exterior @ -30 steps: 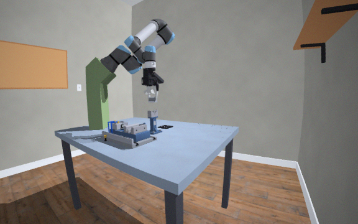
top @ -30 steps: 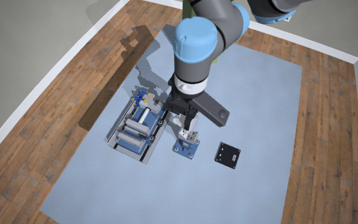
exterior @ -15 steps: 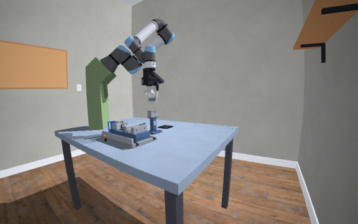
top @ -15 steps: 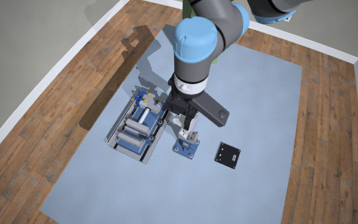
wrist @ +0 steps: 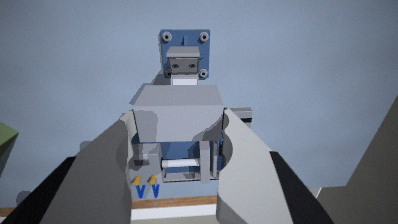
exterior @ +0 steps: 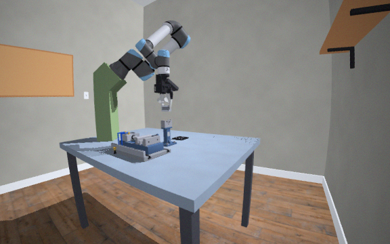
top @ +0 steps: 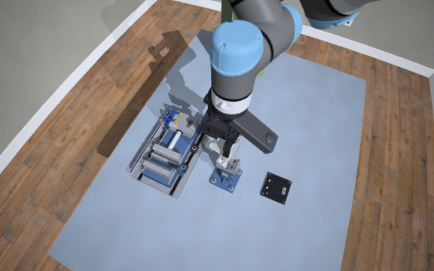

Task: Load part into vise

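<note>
The part [wrist: 179, 120] [exterior: 166, 108] is a plain grey block held crosswise between the fingertips. My gripper [wrist: 181, 109] [exterior: 166, 105] is shut on it, high above the table. In the wrist view two smooth faces of the part show; its slot cannot be made out there. The grey V-block [top: 233, 165] [exterior: 166, 123] [wrist: 183, 65] stands on its blue pedestal, below the part, with nothing in it. The vise [exterior: 151, 148] [wrist: 175, 148] is open, with the moving jaw [top: 167, 151] on the cylinder rod and the fixed jaw [top: 157, 169] apart from it.
The black infeed plate [top: 276, 188] [exterior: 180, 137] lies beyond the V-block, with no part on it. Blue air fittings [top: 166, 120] [wrist: 156, 190] with yellow ends stand at the vise's cylinder end. The green robot column [exterior: 105, 105] rises at the table's back edge.
</note>
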`<state>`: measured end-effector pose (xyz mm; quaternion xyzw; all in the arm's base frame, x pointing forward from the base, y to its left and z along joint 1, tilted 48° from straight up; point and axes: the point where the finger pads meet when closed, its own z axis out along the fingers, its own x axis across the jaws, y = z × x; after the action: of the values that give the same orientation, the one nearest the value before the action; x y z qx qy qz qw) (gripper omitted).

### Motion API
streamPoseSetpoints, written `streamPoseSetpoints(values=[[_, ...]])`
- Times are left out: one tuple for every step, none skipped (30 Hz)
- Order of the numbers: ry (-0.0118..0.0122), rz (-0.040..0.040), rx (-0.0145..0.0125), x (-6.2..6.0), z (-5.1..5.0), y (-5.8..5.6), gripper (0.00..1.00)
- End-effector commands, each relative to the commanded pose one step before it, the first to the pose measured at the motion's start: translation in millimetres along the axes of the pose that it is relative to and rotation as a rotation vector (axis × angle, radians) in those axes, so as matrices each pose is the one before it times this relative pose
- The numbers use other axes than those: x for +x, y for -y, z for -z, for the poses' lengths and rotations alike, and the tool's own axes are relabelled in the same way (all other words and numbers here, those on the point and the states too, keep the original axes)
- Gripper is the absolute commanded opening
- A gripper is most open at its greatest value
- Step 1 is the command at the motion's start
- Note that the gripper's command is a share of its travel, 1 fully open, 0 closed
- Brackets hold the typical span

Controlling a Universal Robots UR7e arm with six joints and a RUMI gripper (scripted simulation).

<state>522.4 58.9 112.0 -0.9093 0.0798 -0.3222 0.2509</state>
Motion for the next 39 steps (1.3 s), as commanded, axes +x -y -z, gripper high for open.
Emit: streamPoseSetpoints(values=[[-0.00078,0.00044,-0.00015,0.32,0.21,0.01,0.00],[0.00000,0.00000,0.00000,0.00,0.00,0.00,0.00],[0.00000,0.00000,0.00000,0.00,0.00,0.00,0.00],[0.00000,0.00000,0.00000,0.00,0.00,0.00,0.00],[0.00000,0.00000,0.00000,0.00,0.00,0.00,0.00],[0.00000,0.00000,0.00000,0.00,0.00,0.00,0.00],[0.00000,0.00000,0.00000,0.00,0.00,0.00,0.00],[0.00000,0.00000,0.00000,0.00,0.00,0.00,0.00],[0.00000,0.00000,0.00000,0.00,0.00,0.00,0.00],[0.00000,0.00000,0.00000,0.00,0.00,0.00,0.00],[0.00000,0.00000,0.00000,0.00,0.00,0.00,0.00],[0.00000,0.00000,0.00000,0.00,0.00,0.00,0.00],[0.00000,0.00000,0.00000,0.00,0.00,0.00,0.00],[0.00000,0.00000,0.00000,0.00,0.00,0.00,0.00],[0.00000,0.00000,0.00000,0.00,0.00,0.00,0.00],[0.00000,0.00000,0.00000,0.00,0.00,0.00,0.00],[0.00000,0.00000,0.00000,0.00,0.00,0.00,0.00],[0.00000,0.00000,0.00000,0.00,0.00,0.00,0.00],[0.00000,0.00000,0.00000,0.00,0.00,0.00,0.00],[0.00000,0.00000,0.00000,0.00,0.00,0.00,0.00],[0.00000,0.00000,0.00000,0.00,0.00,0.00,0.00],[0.00000,0.00000,0.00000,0.00,0.00,0.00,0.00],[0.00000,0.00000,0.00000,0.00,0.00,0.00,0.00],[0.00000,0.00000,-0.00001,0.00,0.00,0.00,0.00],[0.00000,0.00000,0.00000,0.00,0.00,0.00,0.00],[0.00000,0.00000,0.00000,0.00,0.00,0.00,0.00],[0.00000,0.00000,-0.00004,0.00,0.00,0.00,0.00],[0.00001,0.00000,-0.00010,0.00,0.00,0.00,0.00],[0.00001,0.00000,-0.00018,0.00,0.00,0.00,0.00],[0.00002,0.00000,-0.00030,0.00,-0.01,0.00,0.00],[0.00003,0.00000,-0.00043,-0.01,-0.01,0.01,0.00],[0.00004,0.00001,-0.00060,-0.01,-0.01,0.01,0.00],[0.00005,0.00001,-0.00078,-0.01,-0.02,0.01,0.00],[0.00006,0.00001,-0.00098,-0.01,-0.02,0.01,0.00],[0.00007,0.00001,-0.00120,-0.01,-0.02,0.02,0.00],[0.00007,0.00001,-0.00144,-0.02,-0.03,0.02,0.00],[0.00008,0.00001,-0.00170,-0.02,-0.03,0.02,0.00],[0.00008,0.00001,-0.00197,-0.02,-0.03,0.03,0.00],[0.00008,0.00001,-0.00226,-0.02,-0.04,0.03,0.00]])
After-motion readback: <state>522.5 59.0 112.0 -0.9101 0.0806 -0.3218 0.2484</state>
